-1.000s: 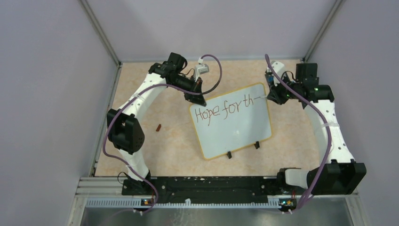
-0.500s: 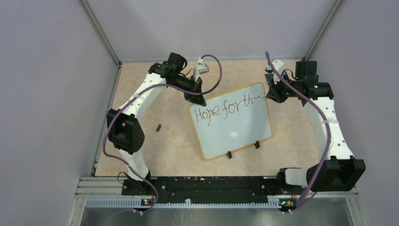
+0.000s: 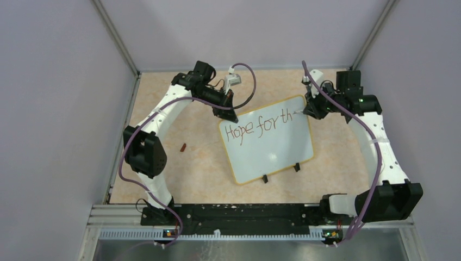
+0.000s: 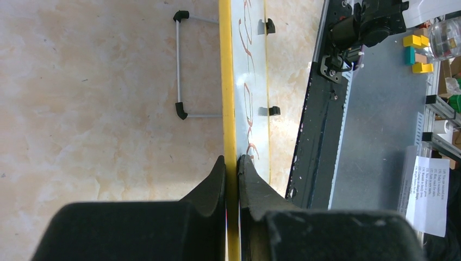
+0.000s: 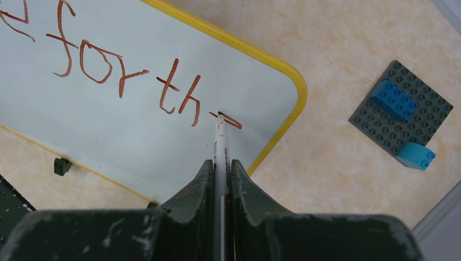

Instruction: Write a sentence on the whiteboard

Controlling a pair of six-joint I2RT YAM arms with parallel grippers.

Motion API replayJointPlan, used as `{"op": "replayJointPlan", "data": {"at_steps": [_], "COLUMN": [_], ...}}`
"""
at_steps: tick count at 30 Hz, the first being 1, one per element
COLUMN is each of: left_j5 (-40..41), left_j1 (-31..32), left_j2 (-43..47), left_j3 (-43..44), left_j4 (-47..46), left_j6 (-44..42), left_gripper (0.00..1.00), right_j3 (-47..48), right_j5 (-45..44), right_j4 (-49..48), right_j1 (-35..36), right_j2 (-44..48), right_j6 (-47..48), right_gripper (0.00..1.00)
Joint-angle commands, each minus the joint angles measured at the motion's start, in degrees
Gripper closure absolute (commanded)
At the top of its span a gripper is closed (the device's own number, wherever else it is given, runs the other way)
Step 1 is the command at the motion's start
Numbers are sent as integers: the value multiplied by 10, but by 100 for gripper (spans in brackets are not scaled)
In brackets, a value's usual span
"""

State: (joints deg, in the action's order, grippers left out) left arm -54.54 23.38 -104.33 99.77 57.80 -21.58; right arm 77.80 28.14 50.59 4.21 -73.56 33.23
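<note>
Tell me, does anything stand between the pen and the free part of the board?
Nothing visible does. The pen in the right hand has its tip on the board after "th"; the area below the words is bare. The left hand grips the rim at the opposite corner.

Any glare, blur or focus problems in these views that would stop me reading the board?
Top external: even light, no harsh shadows; the reddish-brown handwritten words on the small yellow-rimmed whiteboard read clearly. Left wrist: a pale sheen streaks the board, seen nearly edge-on; the left arm's black fingers are soft. Right wrist: letters and the white marker pen are sharp, the right arm's fingers blurred.
</note>
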Motion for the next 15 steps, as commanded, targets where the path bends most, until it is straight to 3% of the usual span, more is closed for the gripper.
{"op": "replayJointPlan", "data": {"at_steps": [1, 15], "left_j5": [32, 34], "left_j1": [14, 14], "left_j2": [8, 11], "left_j3": [-23, -25], "left_j4": [-1, 0], "left_j6": [-50, -52], "left_gripper": [100, 100], "right_j3": [25, -28], "right_j5": [2, -18], "right_j4": [-26, -22], "right_j1": [12, 22], "right_j2": [-4, 17], "right_j6": [-5, 5], "right_gripper": [100, 100]}}
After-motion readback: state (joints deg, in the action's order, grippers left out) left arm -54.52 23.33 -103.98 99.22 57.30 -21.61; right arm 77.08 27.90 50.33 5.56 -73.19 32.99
